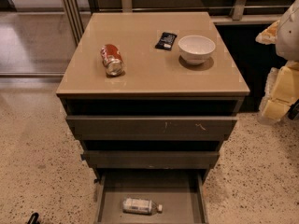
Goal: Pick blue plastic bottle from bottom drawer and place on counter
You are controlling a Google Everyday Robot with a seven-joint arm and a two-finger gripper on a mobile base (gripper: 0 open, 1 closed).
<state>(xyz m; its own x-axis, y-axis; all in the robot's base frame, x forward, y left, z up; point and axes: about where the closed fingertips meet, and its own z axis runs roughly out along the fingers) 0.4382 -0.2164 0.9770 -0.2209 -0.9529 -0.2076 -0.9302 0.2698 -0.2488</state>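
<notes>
The blue plastic bottle (140, 206) lies on its side on the flat grey floor of the open bottom drawer (180, 199), white cap pointing right. The counter (149, 64) is the glossy beige top of the grey drawer cabinet. My arm, with white and yellow covers (282, 85), shows at the right edge, beside the cabinet at counter height. Only a dark part of my gripper (294, 110) shows at that edge, far above and to the right of the bottle and holding nothing that I can see.
On the counter lie a red soda can (111, 59) on its side, a small black packet (166, 40) and a white bowl (196, 48). The two upper drawers (152, 125) stand slightly out. A small dark object (32, 217) sits on the speckled floor at bottom left.
</notes>
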